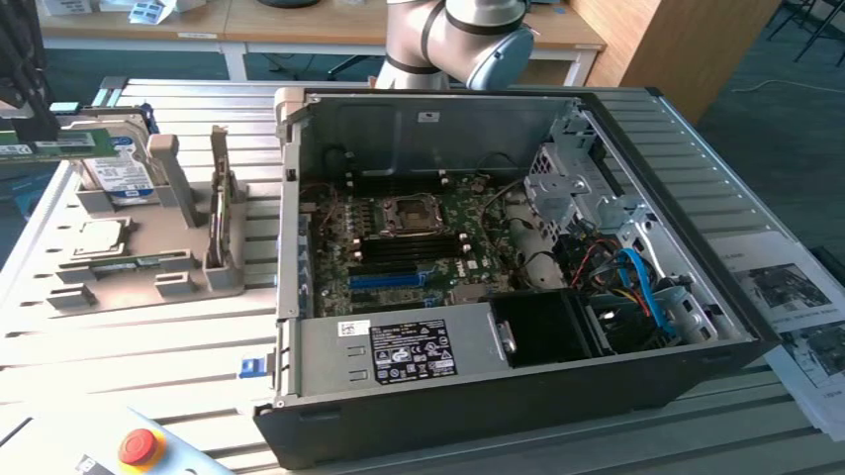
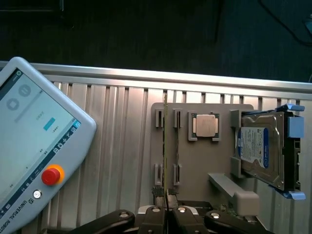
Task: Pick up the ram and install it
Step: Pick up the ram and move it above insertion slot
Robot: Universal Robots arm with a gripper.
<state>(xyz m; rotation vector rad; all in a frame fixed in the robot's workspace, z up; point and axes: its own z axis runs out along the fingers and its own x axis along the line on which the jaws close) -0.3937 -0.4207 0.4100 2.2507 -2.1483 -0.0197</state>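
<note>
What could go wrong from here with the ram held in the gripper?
1. The gripper pinches the ram by its thin faces near the middle, so the stick could tilt or slip in transit.
2. It hangs close to the hard drive and grey holder; a sideways swing might clip them.
3. The computer case walls and loose cables crowd the motherboard, so entry could snag.

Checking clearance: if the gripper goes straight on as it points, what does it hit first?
Probably the grey tray, at its slots beside the CPU. The ram clamped in the gripper would touch it first. The gap is unclear.
</note>
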